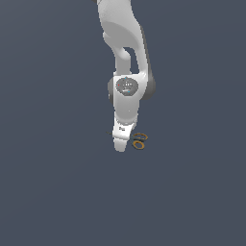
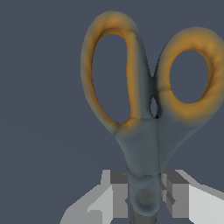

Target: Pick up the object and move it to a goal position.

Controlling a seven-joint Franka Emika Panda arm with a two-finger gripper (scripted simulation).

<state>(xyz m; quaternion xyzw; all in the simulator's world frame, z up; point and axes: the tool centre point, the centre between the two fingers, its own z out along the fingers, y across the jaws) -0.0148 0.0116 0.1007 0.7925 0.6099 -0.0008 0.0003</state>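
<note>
One arm (image 1: 126, 57) is seen, ending in one gripper (image 2: 142, 197). One pair of scissors (image 2: 146, 118) is counted, beside the gripper, with two orange ring handles.

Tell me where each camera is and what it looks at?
Exterior view: off the arm, position unknown, looking at the arm, its tool low by the scissors.
Wrist view: on the wrist, looking past the tool at the scissors close up; the fingers flank the pivot.
Both show scissors and tool.
</note>
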